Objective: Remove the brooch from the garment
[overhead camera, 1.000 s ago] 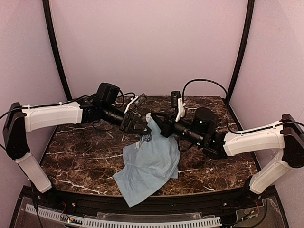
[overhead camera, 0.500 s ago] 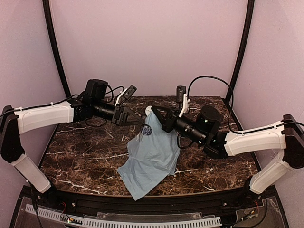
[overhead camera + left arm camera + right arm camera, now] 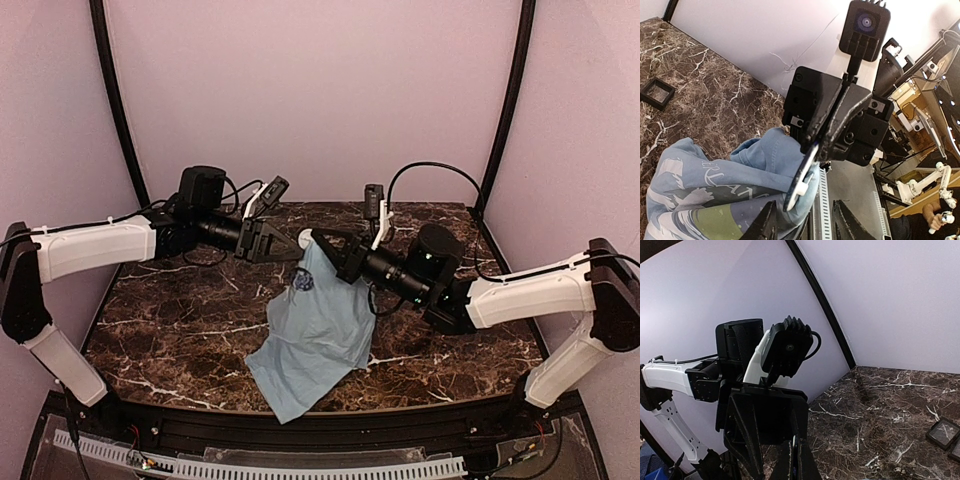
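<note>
- Top view: the right gripper is pinched shut on the upper edge of the pale blue garment, which hangs from it with its lower end lying on the marble table. The brooch sits on the hanging cloth just below both sets of fingertips, touched by neither. The left gripper hovers beside the held edge, above and slightly left of the brooch, with its jaws parted and nothing in them.
- Left wrist view: only here does the pinch show up close. The right gripper has both fingers pressed together over a fold of the garment. The left gripper shows two fingers well apart at the bottom edge, holding nothing. A square black tray lies on the table beyond. I cannot make out the brooch here.
- Right wrist view: neither cloth nor brooch appears. The right gripper has its fingers together, facing the spread left gripper. Two black trays lie at the right.
</note>
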Robot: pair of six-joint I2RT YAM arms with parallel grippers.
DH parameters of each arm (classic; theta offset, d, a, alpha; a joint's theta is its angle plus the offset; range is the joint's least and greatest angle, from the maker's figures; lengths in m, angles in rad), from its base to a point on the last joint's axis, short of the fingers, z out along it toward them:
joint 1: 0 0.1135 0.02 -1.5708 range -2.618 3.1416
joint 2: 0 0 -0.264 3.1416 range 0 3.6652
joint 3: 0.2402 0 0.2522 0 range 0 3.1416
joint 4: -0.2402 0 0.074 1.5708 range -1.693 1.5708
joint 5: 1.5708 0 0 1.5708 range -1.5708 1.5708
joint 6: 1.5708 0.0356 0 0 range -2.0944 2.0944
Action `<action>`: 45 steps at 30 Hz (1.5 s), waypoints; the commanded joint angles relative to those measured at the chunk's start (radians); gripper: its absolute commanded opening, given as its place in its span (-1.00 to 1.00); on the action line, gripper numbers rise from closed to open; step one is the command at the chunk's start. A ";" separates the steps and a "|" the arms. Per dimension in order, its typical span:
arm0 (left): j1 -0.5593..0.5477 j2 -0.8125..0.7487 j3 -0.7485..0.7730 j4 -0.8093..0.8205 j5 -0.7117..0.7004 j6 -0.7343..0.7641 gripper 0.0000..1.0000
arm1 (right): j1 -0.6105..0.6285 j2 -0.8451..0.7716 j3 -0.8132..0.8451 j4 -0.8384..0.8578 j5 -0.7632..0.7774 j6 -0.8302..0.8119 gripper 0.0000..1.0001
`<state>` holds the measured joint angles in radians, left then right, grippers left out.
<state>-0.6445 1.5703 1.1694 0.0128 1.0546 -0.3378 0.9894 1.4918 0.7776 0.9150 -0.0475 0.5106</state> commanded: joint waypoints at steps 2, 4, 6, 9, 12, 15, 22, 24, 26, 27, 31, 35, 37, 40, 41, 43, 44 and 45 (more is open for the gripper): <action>-0.004 -0.012 -0.019 0.036 0.019 -0.007 -0.36 | -0.001 0.010 0.040 0.083 -0.024 0.018 -1.00; -0.004 -0.013 -0.020 0.042 0.022 -0.010 -0.52 | -0.002 0.011 0.041 0.082 -0.023 0.016 -1.00; -0.004 -0.013 -0.022 0.045 0.023 -0.011 -0.67 | -0.002 0.012 0.042 0.079 -0.022 0.016 -1.00; -0.004 -0.015 -0.023 0.048 0.023 -0.011 -0.94 | -0.002 0.012 0.039 0.073 -0.022 0.017 -1.00; -0.004 -0.016 -0.025 0.049 0.024 -0.009 -0.98 | -0.002 0.002 0.034 0.044 -0.017 0.013 -1.00; -0.005 -0.017 -0.024 0.041 0.022 -0.001 -0.99 | -0.002 -0.026 0.024 -0.006 -0.007 0.000 -0.92; -0.009 0.002 0.021 -0.122 -0.025 0.131 -0.98 | -0.031 -0.109 0.050 -0.282 -0.074 -0.031 0.09; -0.021 0.010 0.055 -0.225 -0.064 0.207 -0.98 | -0.047 -0.139 0.054 -0.373 -0.101 -0.047 0.20; -0.034 0.015 0.079 -0.300 -0.097 0.258 -0.98 | -0.068 -0.162 0.062 -0.448 -0.153 -0.059 0.32; -0.041 0.016 0.088 -0.327 -0.103 0.270 -0.98 | -0.084 -0.166 0.077 -0.495 -0.200 -0.064 0.35; -0.066 0.027 0.110 -0.395 -0.113 0.323 -0.98 | -0.150 -0.171 0.135 -0.680 -0.375 -0.093 0.36; -0.096 0.048 0.136 -0.467 -0.123 0.390 -0.98 | -0.176 -0.159 0.194 -0.847 -0.486 -0.153 0.27; -0.106 0.060 0.143 -0.482 -0.117 0.400 -0.98 | -0.178 -0.151 0.216 -0.894 -0.530 -0.169 0.18; -0.117 0.069 0.145 -0.488 -0.101 0.403 -0.98 | -0.178 -0.139 0.230 -0.911 -0.588 -0.173 0.09; -0.119 0.072 0.146 -0.490 -0.099 0.404 -0.98 | -0.178 -0.135 0.227 -0.910 -0.600 -0.169 0.07; -0.122 0.078 0.149 -0.495 -0.096 0.407 -0.98 | -0.179 -0.127 0.216 -0.902 -0.631 -0.158 0.01; -0.123 0.080 0.151 -0.499 -0.096 0.407 -0.98 | -0.178 -0.122 0.212 -0.897 -0.638 -0.154 -0.01; -0.123 0.082 0.151 -0.500 -0.097 0.407 -0.98 | -0.178 -0.118 0.210 -0.894 -0.648 -0.151 -0.03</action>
<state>-0.7624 1.6508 1.2934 -0.4473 0.9455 0.0395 0.8143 1.3479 0.9840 0.0490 -0.6025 0.3607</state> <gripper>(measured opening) 0.012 0.501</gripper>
